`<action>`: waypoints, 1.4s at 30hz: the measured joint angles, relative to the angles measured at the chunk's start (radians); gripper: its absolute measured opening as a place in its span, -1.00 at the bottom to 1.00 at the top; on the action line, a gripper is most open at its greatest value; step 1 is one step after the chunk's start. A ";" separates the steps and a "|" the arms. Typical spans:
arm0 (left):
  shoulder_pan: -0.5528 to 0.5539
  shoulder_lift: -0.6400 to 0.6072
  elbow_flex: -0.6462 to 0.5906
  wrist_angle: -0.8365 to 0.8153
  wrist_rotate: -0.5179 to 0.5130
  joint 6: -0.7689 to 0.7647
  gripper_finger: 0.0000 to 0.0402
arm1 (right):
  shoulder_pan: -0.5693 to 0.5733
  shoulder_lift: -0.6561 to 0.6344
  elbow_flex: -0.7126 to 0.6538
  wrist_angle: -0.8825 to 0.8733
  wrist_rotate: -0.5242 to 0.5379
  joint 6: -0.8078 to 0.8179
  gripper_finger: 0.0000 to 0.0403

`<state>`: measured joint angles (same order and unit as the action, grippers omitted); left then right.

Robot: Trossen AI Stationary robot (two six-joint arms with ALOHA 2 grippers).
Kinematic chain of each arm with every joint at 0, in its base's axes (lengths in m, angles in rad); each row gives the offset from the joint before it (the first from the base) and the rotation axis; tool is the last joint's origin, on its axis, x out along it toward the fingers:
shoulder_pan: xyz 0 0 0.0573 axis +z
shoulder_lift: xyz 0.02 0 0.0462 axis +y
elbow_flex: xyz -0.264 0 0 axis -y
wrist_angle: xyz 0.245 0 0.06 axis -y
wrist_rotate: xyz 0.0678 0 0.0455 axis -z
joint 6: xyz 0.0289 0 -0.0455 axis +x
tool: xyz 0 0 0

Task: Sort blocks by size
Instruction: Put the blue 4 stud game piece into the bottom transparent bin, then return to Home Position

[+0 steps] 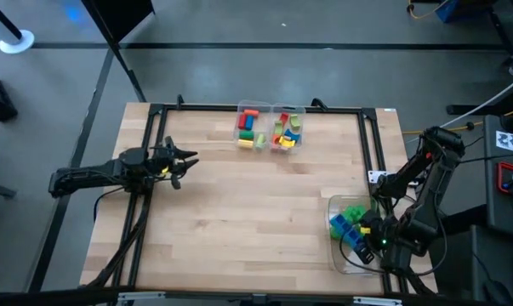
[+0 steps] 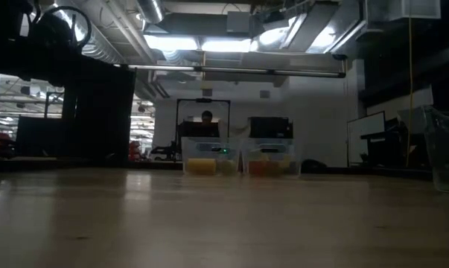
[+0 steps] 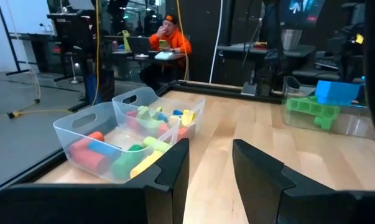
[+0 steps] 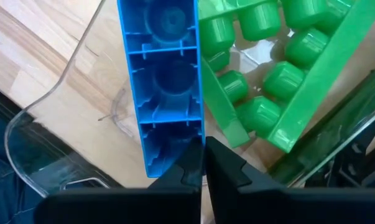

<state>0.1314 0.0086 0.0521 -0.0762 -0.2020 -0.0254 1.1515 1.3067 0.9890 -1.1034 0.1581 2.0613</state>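
Observation:
Two small clear containers (image 1: 269, 129) at the table's far middle hold small red, yellow, green and blue blocks (image 3: 140, 140). A larger clear container (image 1: 345, 246) at the near right holds green studded bricks (image 4: 268, 68). My right gripper (image 4: 203, 158) is over this container, shut on a long blue brick (image 4: 165, 81) whose hollow underside faces the wrist camera. My left gripper (image 3: 211, 168) is open and empty above the table's left side (image 1: 184, 161), pointing right across the table. My right gripper pinches the blue brick's long side wall (image 4: 198, 134) near one end, with one finger in the hollow underside and one outside. The fingers lie along the brick. The brick sits beside and above the green bricks inside the larger container; whether it touches them, I cannot tell.
A black frame (image 1: 154, 115) runs along the table's edges. Bare wooden tabletop (image 1: 256, 212) lies between the two arms. Beyond the far edge a person (image 3: 170, 38) sits at a desk. The small containers also show in the low view (image 2: 239, 158).

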 joint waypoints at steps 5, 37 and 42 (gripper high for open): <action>0.000 0.000 0.000 -0.005 0.000 0.011 -0.46 | 0.000 0.000 0.000 0.002 0.000 0.001 -0.93; 0.000 0.000 0.001 -0.012 0.000 0.065 -0.46 | -0.002 -0.147 0.287 -0.415 0.539 -0.404 -0.12; 0.000 0.000 0.001 -0.012 0.000 0.066 -0.46 | -0.002 -0.221 0.324 -0.452 1.034 -0.768 -0.12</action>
<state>0.1316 0.0090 0.0532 -0.0879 -0.2016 0.0410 1.1497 1.0862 1.3128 -1.5552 1.1919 1.2931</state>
